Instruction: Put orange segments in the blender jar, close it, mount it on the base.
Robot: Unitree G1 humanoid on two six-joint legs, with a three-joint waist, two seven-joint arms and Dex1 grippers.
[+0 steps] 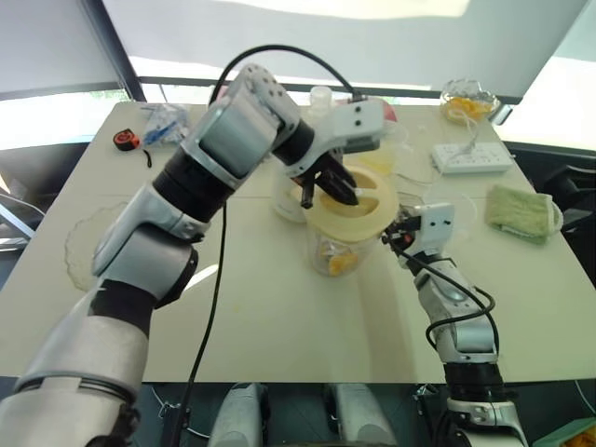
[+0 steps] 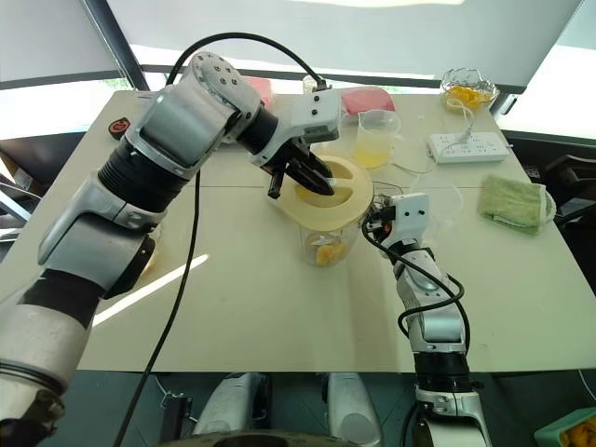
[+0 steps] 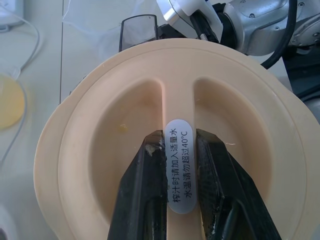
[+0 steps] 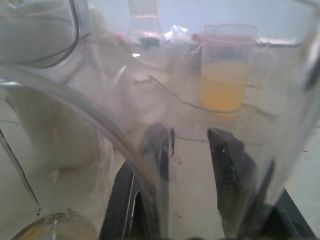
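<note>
The left gripper (image 3: 179, 165) pinches the middle ridge of the cream lid (image 2: 328, 196), with one black finger on each side of it, and the lid sits on top of the blender jar (image 2: 326, 244). The right gripper (image 2: 377, 226) holds the jar's handle between its two fingers, beside the jar. Orange segments (image 2: 325, 251) lie at the jar's bottom, under the lid, and the white base (image 1: 291, 197) stands just behind the jar.
</note>
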